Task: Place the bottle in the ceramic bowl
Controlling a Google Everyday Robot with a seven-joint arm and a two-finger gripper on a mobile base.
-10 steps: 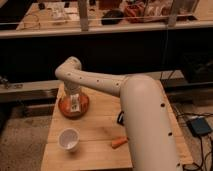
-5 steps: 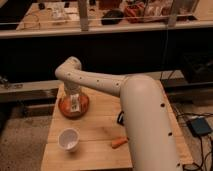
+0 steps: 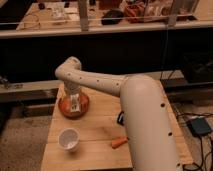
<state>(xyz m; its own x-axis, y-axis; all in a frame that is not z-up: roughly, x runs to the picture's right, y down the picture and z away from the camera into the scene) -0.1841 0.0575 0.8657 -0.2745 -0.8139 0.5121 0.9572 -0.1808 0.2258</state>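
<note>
A: Where is light seen to fall?

B: The wooden surface [image 3: 100, 131] and the pale arm [image 3: 145, 120] are lit from above. The top of the frame is bright, and the band across the middle is left dark.

A: Is any glare noted?

B: A soft sheen is caught on the ceramic bowl [image 3: 62, 106], left of centre, nearer the camera than the gripper [image 3: 74, 100].

The robot's thick, cream-white arm [image 3: 145, 120] rises from the lower right, bends at a rounded elbow joint [image 3: 70, 67] at upper left and turns straight down. Its segments are dotted with small dark fastener holes. The two-finger gripper [image 3: 75, 102] hangs at the arm's lower end, pointing downward, well left of the broad foreground segment.
</note>
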